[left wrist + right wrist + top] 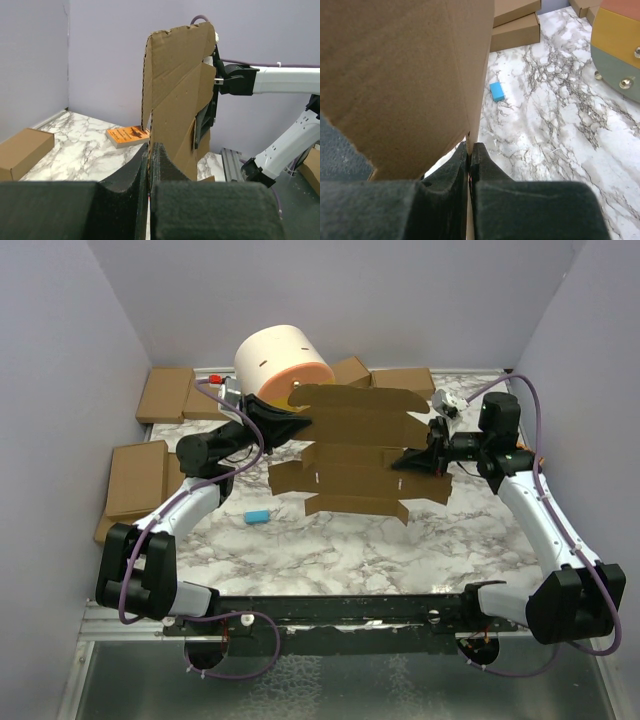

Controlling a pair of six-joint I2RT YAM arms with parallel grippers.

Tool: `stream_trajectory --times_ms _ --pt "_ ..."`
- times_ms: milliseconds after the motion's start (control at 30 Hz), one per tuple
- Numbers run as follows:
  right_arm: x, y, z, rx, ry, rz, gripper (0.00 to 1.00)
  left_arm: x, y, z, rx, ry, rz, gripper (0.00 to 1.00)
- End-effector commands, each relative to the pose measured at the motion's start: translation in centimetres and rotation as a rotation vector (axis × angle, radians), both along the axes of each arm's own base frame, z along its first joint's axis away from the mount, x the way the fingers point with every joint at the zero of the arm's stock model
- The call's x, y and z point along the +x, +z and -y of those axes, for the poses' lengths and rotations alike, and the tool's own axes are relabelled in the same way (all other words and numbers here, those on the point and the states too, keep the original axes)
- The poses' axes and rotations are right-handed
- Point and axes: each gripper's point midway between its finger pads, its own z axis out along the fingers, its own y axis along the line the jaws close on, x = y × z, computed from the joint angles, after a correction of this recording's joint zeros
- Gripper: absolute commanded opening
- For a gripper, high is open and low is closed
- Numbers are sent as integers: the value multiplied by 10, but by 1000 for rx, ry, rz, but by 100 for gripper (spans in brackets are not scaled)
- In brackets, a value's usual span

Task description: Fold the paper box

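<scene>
Flat on the marble toward the near-left of the tabletop, a small blue block [257, 516]. Above the middle of the tabletop, held off the surface as a wide die-cut sheet, the paper box [355, 455]: pinched at its left edge by the fully closed left gripper [300, 428], at its right edge by the almost closed right gripper [402, 462]. Farther back, along the left edge and the far-left corner, ready-made brown boxes [135, 478].

A marble table [330, 550] carries a small blue block [257, 516] at about 8 o'clock from its middle. A cream drum [282, 365] with an orange base sits at 11 o'clock. The left brown boxes [137, 478] lie at 9 o'clock, a corner box [165, 395] at 10 o'clock and a far box [403, 380] at 1 o'clock. An orange booklet [128, 135] lies flat on the marble.
</scene>
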Motion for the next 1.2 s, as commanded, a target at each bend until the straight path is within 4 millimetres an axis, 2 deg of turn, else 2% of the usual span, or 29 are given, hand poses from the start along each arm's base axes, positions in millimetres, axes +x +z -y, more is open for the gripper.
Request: stream_trajectory --times_ms 0,67,200,300,367,400,467,500,633,667,700,733,767,800,833,900,967,1167 --pt "-4 8 0 16 15 39 1 -7 7 -1 -19 1 30 0" --pt "-6 7 0 23 30 34 2 -8 7 -1 -18 0 30 0" --pt "-10 9 1 33 46 32 26 -8 6 0 -16 -3 30 0" --pt "-10 13 2 42 54 17 29 -8 5 0 -15 -4 28 0" --pt "-10 14 3 47 57 2 28 -8 4 0 -16 -5 24 0" --pt "-9 14 3 48 54 0 24 -8 4 0 -17 -5 24 0" --pt "-8 13 4 47 45 -3 6 -7 4 -1 -17 -6 25 0" --pt "-7 12 4 45 38 -5 2 -7 4 0 -18 -7 25 0" --pt "-8 8 5 45 39 -7 1 -8 5 0 -18 -10 29 0" --pt "-8 8 5 46 45 -6 8 -9 6 0 -16 -13 34 0" --pt "-6 9 6 44 41 17 23 -10 5 0 -10 -18 37 0" --pt "0 9 10 25 6 37 49 -10 4 0 -1 -23 41 0" --pt "4 10 14 4 -18 79 70 -10 3 -1 10 -26 44 0" --pt "8 12 24 -22 -55 103 82 -10 0 -3 22 -27 44 0" --pt "12 12 33 -61 -91 149 89 -9 -2 -4 36 -26 43 0" --pt "16 13 53 -137 -165 218 97 -8 -7 -6 70 -26 46 0" --pt "15 26 70 -166 -227 274 100 -4 -14 -6 108 -13 46 0" --pt "11 79 78 -230 -261 361 100 2 -20 -5 152 5 44 0"
